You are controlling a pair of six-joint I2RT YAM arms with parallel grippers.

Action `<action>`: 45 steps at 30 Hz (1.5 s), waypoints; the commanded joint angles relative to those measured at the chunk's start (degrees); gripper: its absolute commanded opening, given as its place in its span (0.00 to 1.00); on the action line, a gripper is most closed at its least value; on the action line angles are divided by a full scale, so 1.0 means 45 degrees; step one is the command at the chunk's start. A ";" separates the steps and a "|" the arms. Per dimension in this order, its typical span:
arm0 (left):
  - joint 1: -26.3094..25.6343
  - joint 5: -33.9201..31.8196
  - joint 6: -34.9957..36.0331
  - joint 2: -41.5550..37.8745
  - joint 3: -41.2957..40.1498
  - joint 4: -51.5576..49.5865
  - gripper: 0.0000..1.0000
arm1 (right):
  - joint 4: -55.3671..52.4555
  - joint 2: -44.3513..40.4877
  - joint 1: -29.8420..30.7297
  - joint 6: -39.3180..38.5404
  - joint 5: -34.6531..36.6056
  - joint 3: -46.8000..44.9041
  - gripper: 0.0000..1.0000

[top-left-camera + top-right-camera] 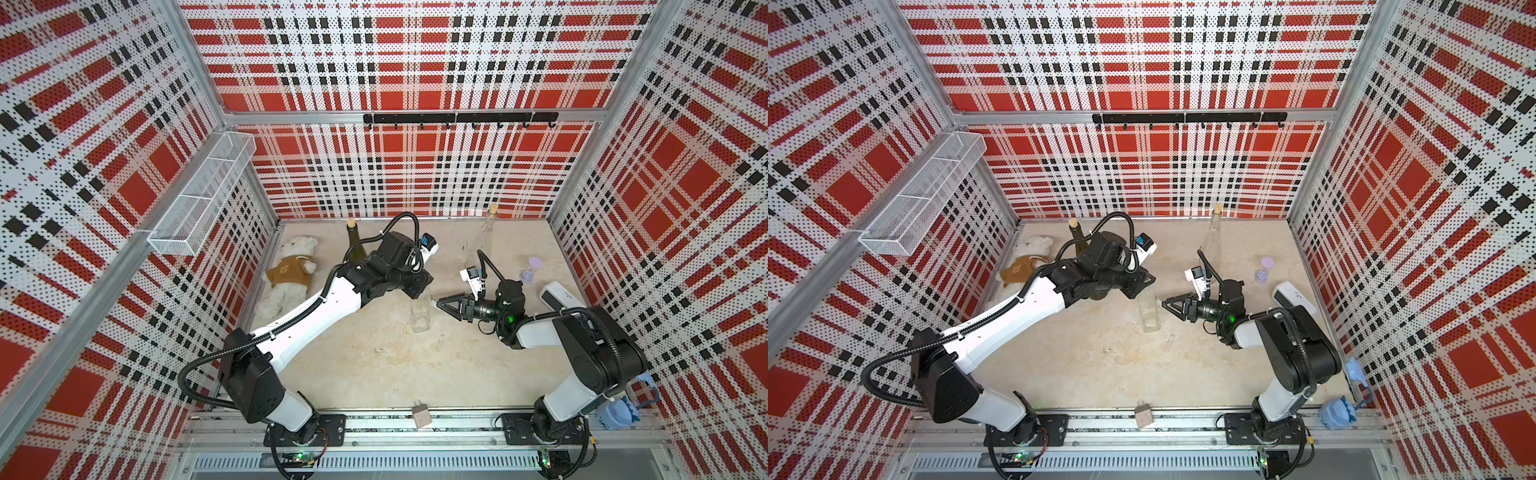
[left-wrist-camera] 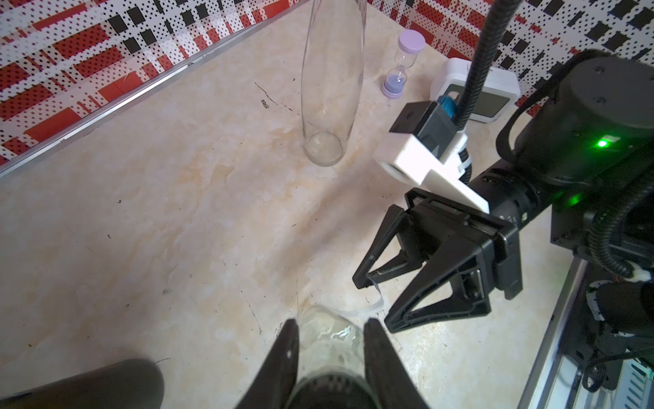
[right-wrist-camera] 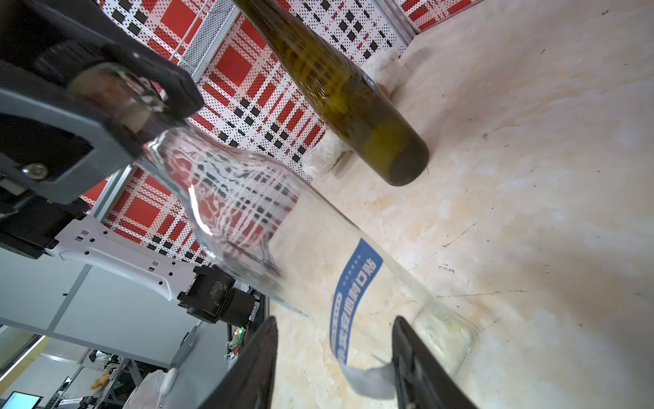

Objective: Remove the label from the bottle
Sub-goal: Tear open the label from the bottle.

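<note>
A clear square-based bottle (image 1: pixel 420 313) (image 1: pixel 1149 313) stands mid-table. My left gripper (image 2: pixel 329 324) (image 1: pixel 419 287) is shut on its corked neck from above. The bottle (image 3: pixel 265 212) carries a blue label (image 3: pixel 354 294) with white print. The label's lower end is peeled off the glass and curls as a pale strip (image 2: pixel 368 308) against one finger of my right gripper (image 3: pixel 334 322) (image 2: pixel 375 302). That gripper (image 1: pixel 440 305) lies level at the bottle's right side, about halfway up. It is open, its jaws set either side of the loose strip.
A dark green bottle (image 1: pixel 353 245) and a teddy bear (image 1: pixel 291 274) stand at the back left. A tall clear bottle (image 1: pixel 484 237), a purple hourglass (image 1: pixel 532 268) and a white device (image 1: pixel 559 295) are at the back right. A small block (image 1: pixel 420 415) sits on the front rail.
</note>
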 commanded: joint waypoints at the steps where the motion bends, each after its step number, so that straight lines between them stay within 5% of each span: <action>1: 0.0014 0.0111 -0.0080 0.0198 0.0043 -0.0627 0.25 | 0.0525 -0.0540 0.0016 -0.0088 -0.0083 -0.0242 0.48; 13: 0.0012 0.0051 -0.0087 0.0084 -0.0082 -0.0629 0.25 | -0.0246 -0.1054 -0.0012 -0.0424 -0.0093 -0.0717 0.33; 45: 0.0021 -0.0005 -0.0137 0.0201 0.0111 -0.0629 0.25 | -0.2047 -0.1314 0.0408 -0.1464 0.0147 -0.0259 0.24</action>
